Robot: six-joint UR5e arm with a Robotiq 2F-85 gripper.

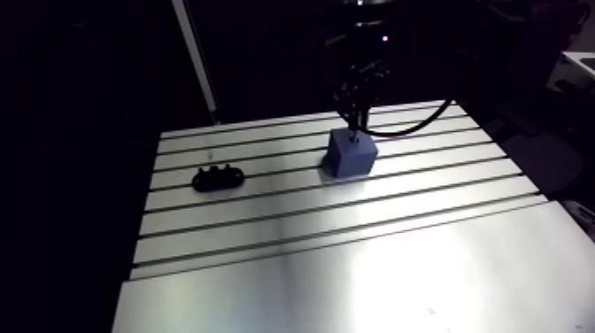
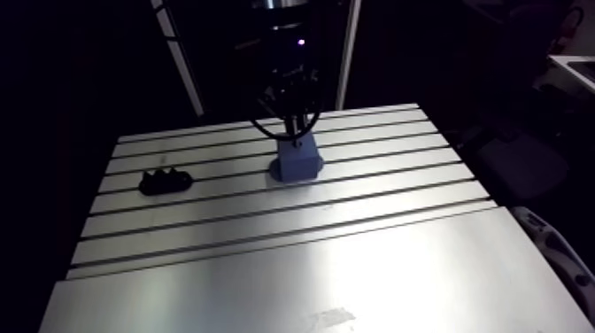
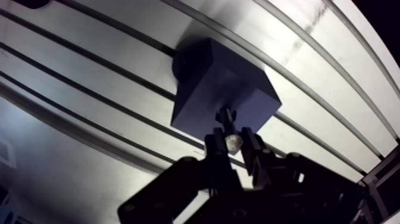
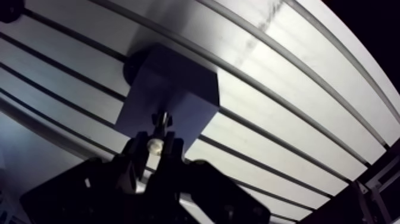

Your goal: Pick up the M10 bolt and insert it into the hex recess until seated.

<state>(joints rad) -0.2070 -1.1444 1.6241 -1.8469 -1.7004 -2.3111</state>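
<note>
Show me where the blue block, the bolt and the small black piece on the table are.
blue block (image 1: 350,159): arm view, on its side face toward the camera.
bolt (image 3: 232,142): wrist view, on its bright end.
small black piece (image 1: 219,179): arm view, on its middle.

jaws: clamped on bolt (image 4: 156,143) | bolt tip: over blue block (image 4: 178,89) | block: on slotted table (image 4: 286,89)
</note>
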